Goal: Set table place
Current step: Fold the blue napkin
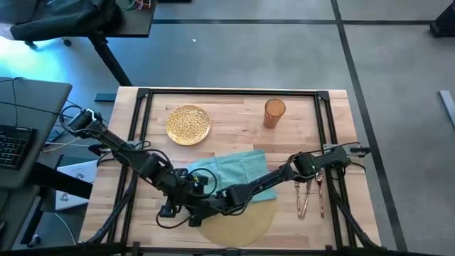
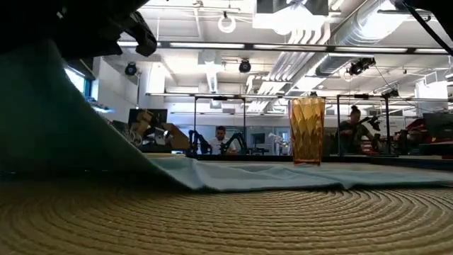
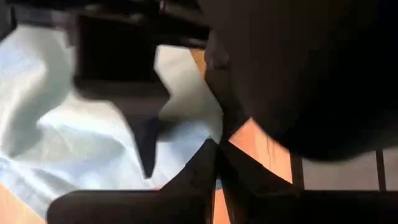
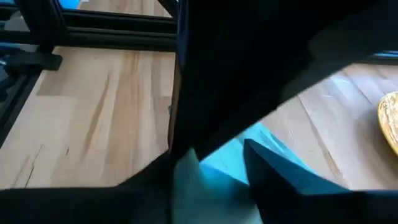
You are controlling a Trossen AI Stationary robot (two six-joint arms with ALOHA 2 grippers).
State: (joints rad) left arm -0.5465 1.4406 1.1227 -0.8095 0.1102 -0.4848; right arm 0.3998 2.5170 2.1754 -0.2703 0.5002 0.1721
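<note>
Napkin (image 1: 238,171), teal cloth: high view, table (image 1: 234,114) centre toward 6 o'clock, overlapping placemat (image 1: 245,224); left gripper (image 1: 202,186) and right gripper (image 1: 222,203) at its near-left corner, grips indiscernible. Low view: corner lifted. Wrist views: cloth between dark fingers. Judgement: lift evenly, avoid dragging placemat.

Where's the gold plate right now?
In the high view the gold speckled plate lies bare on the table's far left part, left of the amber tumbler, beyond the teal napkin, not on the placemat.
</note>
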